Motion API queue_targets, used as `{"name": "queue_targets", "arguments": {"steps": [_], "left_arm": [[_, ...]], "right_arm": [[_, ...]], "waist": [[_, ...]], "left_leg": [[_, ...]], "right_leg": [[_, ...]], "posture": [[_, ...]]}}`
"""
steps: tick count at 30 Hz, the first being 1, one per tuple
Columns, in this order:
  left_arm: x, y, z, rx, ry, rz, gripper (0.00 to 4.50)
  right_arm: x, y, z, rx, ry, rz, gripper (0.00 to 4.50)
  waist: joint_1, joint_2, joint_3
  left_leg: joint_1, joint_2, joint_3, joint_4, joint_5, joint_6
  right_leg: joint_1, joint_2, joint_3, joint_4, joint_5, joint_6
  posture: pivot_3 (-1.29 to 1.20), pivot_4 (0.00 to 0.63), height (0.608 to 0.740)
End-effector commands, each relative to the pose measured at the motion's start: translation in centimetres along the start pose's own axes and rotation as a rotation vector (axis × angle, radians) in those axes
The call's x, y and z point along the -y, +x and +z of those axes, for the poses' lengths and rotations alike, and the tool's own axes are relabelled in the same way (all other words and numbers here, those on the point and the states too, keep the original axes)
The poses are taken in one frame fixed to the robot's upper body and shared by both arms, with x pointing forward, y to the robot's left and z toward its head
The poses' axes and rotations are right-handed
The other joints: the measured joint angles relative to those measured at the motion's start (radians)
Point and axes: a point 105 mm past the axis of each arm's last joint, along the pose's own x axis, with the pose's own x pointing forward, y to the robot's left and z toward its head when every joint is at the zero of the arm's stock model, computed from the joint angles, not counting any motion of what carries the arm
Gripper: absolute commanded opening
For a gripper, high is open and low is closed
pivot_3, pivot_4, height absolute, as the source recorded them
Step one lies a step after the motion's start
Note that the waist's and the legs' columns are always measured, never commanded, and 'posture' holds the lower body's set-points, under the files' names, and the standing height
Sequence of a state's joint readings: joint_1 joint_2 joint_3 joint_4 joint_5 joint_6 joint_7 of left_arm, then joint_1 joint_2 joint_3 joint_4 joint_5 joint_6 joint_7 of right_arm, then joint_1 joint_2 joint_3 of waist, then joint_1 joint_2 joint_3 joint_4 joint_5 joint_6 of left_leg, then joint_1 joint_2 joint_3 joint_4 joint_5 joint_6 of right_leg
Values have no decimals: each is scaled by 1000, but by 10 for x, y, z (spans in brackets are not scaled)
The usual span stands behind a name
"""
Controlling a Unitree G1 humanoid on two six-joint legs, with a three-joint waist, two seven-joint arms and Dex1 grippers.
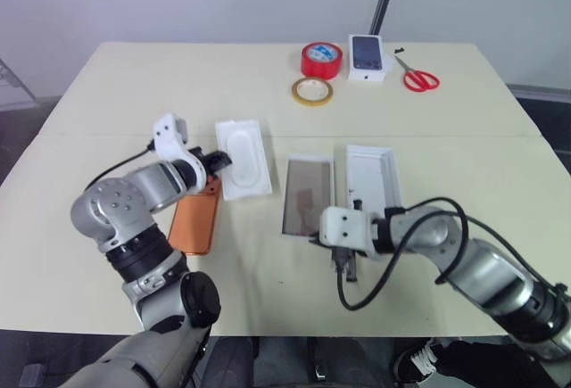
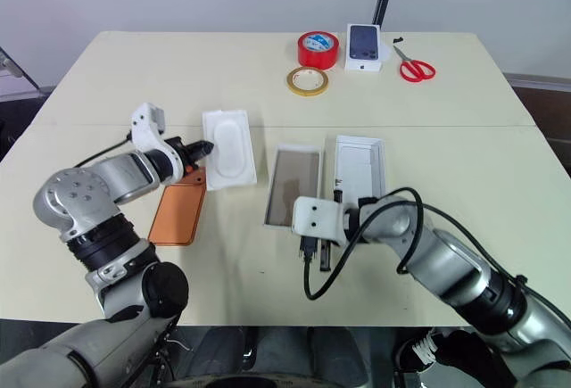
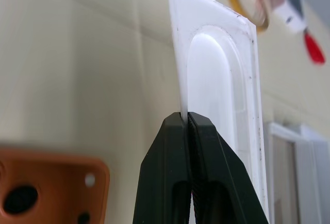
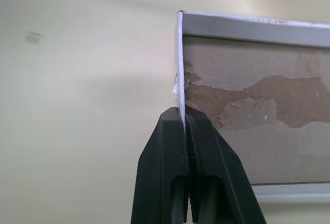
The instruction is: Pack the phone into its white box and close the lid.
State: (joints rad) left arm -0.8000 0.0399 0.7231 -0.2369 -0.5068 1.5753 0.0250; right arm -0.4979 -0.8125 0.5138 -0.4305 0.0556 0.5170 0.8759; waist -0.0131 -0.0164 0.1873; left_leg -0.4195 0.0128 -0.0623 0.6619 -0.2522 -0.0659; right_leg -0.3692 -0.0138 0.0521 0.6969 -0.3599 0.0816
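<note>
So here's where I'm at, working on the big cream table (image 1: 107,85). The white box (image 1: 308,194) sits open near the middle, brownish floor showing and nothing in it. The lid (image 1: 373,176) lies upturned just beside it on my right, so nothing's closed. The white insert (image 1: 243,156), the flat tray with the oval recess, is out of the box and over on my left. The phone (image 1: 196,220) lies flat on the table, orange back up, right next to the insert and under my left forearm.

My left gripper (image 3: 186,117) is pressed together on the left edge of the insert, pinching that thin plastic lip. My right gripper (image 4: 181,112) is clamped on the near wall of the white box, one finger inside, one outside.

Up at the far edge: a red tape roll (image 1: 321,60), a yellow tape ring (image 1: 312,91), a small carton with a phone picture (image 1: 368,56) and red scissors (image 1: 417,77), none of it in play.

Progress, I'd say: early. Phone still needs to go in, lid still needs to go on.
</note>
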Motion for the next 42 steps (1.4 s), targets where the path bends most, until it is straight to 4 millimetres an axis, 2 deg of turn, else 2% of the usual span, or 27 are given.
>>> {"name": "queue_targets", "arguments": {"steps": [1, 3, 4, 5, 7, 11, 20, 33, 37, 42], "left_arm": [[8, 1, 4, 13, 21, -29, 0], [13, 1, 0, -5, 36, -50, 0], [15, 2, -2, -13, 42, -57, 0], [16, 2, -3, -17, 46, -60, 0], [17, 2, -4, -18, 47, -63, 0], [26, 4, -12, -47, 54, -100, 0], [54, 20, -54, -183, 92, -137, 0], [65, 33, -71, -216, 54, -160, 0], [71, 36, -74, -212, 35, -186, 1441], [77, 32, -71, -200, 14, -238, 4137]], "right_arm": [[12, 8, 5, 28, -9, -10, 42], [20, 10, 4, 30, -11, -26, 42], [22, 9, 4, 33, -6, -21, 614], [22, 7, 3, 36, -5, -14, 948], [22, 4, 4, 43, -5, -6, 1913], [32, -13, 9, 77, 7, -85, 3975], [50, -48, 5, 94, 121, -234, 3975], [54, -58, -6, 65, 142, -311, 3975], [54, -57, -9, 57, 142, -320, 4046], [54, -55, -7, 60, 139, -322, 4046]], "waist": [[0, 0, 0], [1, 0, 0], [1, 0, 0], [3, 0, 0], [2, 0, 0], [0, 0, 0], [2, 0, 0], [2, 0, 0], [1, 0, 0], [2, 0, 0]], "left_leg": [[0, 0, 0, 0, 1, -1], [-1, 0, 0, 0, 1, -1], [-1, 0, 0, 0, 1, -2], [-1, 0, 0, 0, 1, -2], [-1, 0, 0, 0, 1, -2], [-1, 0, 0, 0, 1, -2], [-2, 0, 0, 1, 1, -1], [-2, 0, 1, 0, 1, -1], [-2, 0, 0, 0, 1, -1], [-2, 0, 1, 0, 1, -1]], "right_leg": [[0, 0, 0, 0, 0, 0], [-1, 0, 0, 0, 0, 0], [-1, 0, 0, 0, 0, 0], [-1, -1, 0, 0, 0, 0], [-1, -1, 0, 0, 0, 0], [-1, -1, 0, 1, 0, 0], [-1, -1, 0, 1, 0, 0], [-2, 0, 0, 1, 0, 0], [-2, 0, 0, 1, 0, 0], [-2, 0, 0, 1, 0, 0]], "posture": [[0, 150, 740], [0, 150, 740], [0, 150, 740], [0, 150, 740], [0, 150, 740], [0, 150, 740], [0, 150, 740], [0, 150, 740], [0, 150, 740], [0, 150, 740]]}}
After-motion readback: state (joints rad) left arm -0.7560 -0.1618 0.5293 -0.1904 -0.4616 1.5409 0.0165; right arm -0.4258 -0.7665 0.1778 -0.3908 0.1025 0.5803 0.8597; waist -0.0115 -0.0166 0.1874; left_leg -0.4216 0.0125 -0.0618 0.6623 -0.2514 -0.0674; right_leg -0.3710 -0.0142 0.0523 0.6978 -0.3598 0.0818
